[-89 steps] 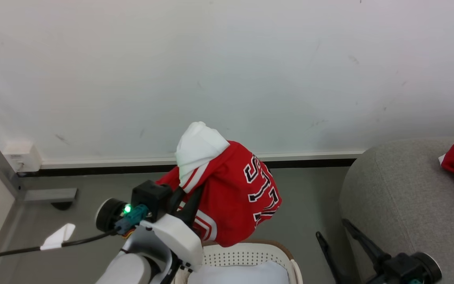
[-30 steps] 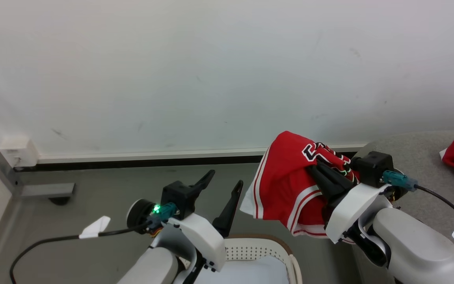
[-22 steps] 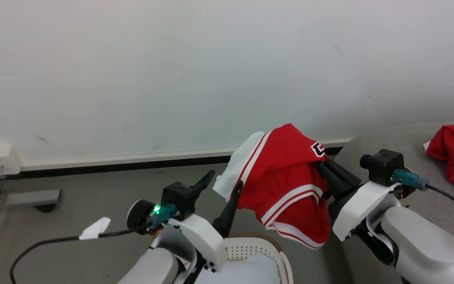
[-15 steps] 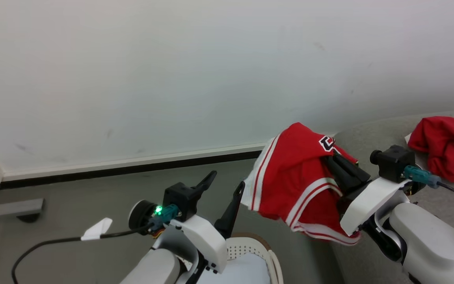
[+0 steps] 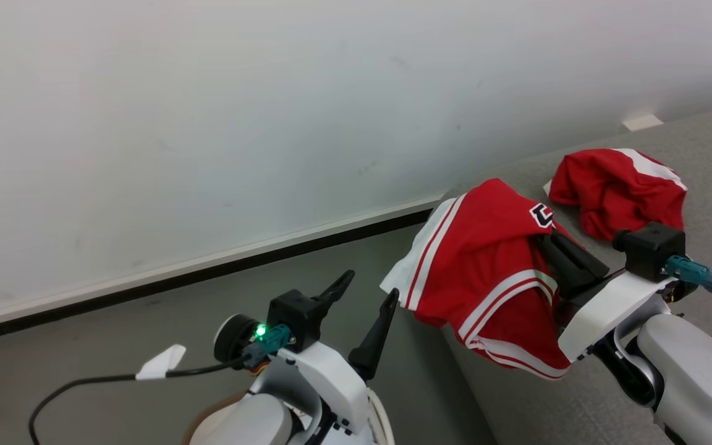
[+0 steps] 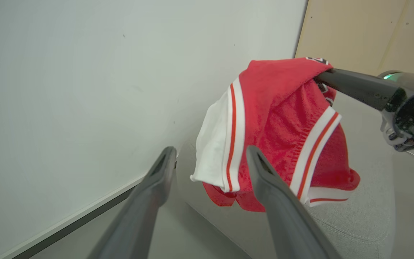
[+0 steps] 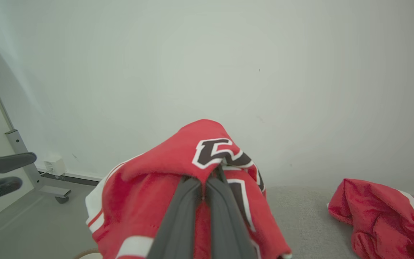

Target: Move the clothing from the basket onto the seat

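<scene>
Above the seat (image 5: 517, 402), right pincer (image 5: 550, 244) clamps clothing (image 5: 486, 266).

Red clothing (image 5: 486, 266) hides the right end effector's (image 7: 204, 181) fingertips; its folded black lettering is unreadable. The basket (image 5: 383, 420) is cut off at bottom centre.
</scene>
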You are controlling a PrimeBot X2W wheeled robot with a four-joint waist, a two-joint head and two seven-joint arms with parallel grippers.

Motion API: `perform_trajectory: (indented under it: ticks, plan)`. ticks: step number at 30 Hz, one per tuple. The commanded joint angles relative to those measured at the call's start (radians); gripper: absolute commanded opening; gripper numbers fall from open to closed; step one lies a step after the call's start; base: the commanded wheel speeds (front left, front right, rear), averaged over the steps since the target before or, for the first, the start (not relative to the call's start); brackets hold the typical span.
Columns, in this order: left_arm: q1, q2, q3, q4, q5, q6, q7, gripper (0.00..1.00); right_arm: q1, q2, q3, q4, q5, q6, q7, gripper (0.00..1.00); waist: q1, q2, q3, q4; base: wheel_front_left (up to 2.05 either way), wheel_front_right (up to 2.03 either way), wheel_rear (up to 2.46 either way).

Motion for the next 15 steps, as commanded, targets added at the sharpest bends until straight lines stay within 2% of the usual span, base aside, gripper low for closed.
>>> perform_trajectory:
  ticks: [1, 10, 15]
  plan:
    - [0.007, 0.001, -0.001, -0.001, -0.009, 0.003, -0.004, 1.00, 0.009, -0.011, -0.010, -0.003, -0.006, -0.002, -0.004, 0.00, 0.0000, -0.0001, 0.005, -0.041, 0.00, 0.00, 0.00]
    - [-0.006, -0.008, -0.016, -0.012, -0.010, 0.001, -0.002, 1.00, 0.022, -0.042, -0.042, -0.024, -0.013, -0.002, -0.004, 0.00, 0.0000, -0.0001, 0.023, -0.127, 0.00, 0.00, 0.00]
    - [-0.031, -0.001, -0.032, -0.028, 0.008, -0.001, 0.017, 1.00, 0.024, -0.053, -0.135, -0.027, -0.025, -0.002, -0.004, 0.00, 0.0000, -0.0001, 0.071, -0.135, 0.00, 0.00, 0.00]
